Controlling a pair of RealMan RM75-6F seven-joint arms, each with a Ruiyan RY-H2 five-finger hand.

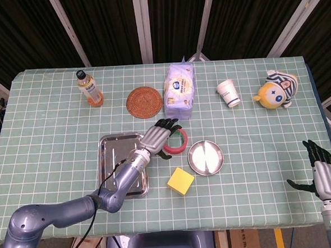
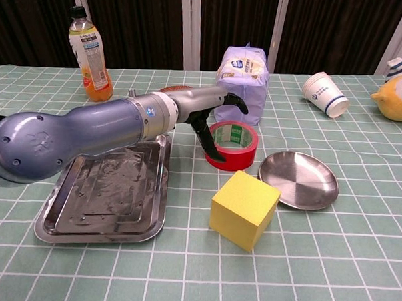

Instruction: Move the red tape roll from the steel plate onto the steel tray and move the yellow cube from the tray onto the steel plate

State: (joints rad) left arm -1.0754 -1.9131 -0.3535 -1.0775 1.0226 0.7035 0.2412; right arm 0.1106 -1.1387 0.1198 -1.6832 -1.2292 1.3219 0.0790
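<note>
Left hand (image 2: 212,114) reaches over the near-left rim of the red tape roll (image 2: 232,144), thumb hooked down against the roll's outer wall and the other fingers arched above its top; whether the fingers have actually closed on it I cannot tell; the right hand (image 1: 322,170) hangs released, fingers apart, above the far right edge of the desk (image 1: 54,142), holding nothing.

Neither task object sits where the task sentence places it: the roll lies flat on the desk cloth between the steel tray (image 2: 58,217) and the steel plate (image 2: 319,189), and the yellow cube (image 2: 244,208) stands on the cloth just in front of the roll, touching neither dish.

Risks, as I judge them: a thumb-only hook could drag or tip the roll instead of lifting it; a slipped roll could land on edge and wheel away; the forearm crosses above the tray, so a low carry might knock its rim; the cube sits close enough to be nudged.

Only the chest view shows the thumb's contact with the roll's wall; only the head view shows the right hand.
</note>
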